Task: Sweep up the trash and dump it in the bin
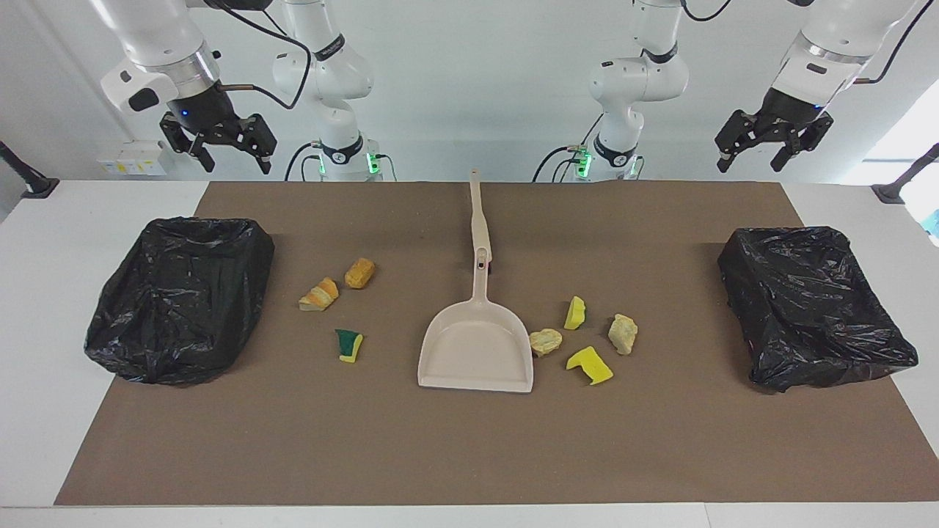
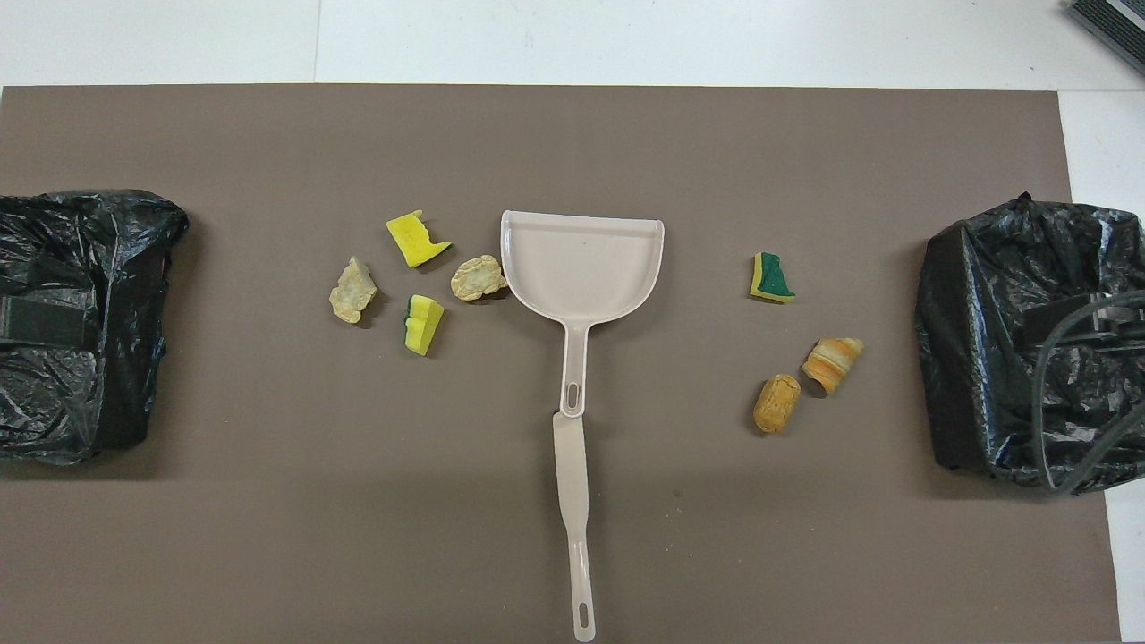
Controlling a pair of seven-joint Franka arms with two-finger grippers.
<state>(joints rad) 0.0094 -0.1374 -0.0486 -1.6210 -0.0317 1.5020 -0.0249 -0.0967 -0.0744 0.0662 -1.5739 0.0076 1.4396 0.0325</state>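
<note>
Brown mat (image 1: 469, 455), with a bin over each side edge, holds trash (image 1: 587, 341); left end effector (image 1: 772, 143) and right end effector (image 1: 220, 147) hang open, empty.

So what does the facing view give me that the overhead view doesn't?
Only the facing view shows the arms clearly: left gripper and right gripper, both open, raised above the bins, holding nothing. Only the overhead shows a grey cable over the right-end bin. Both show the dustpan, the brush, seven scraps and the left-end bin.
</note>
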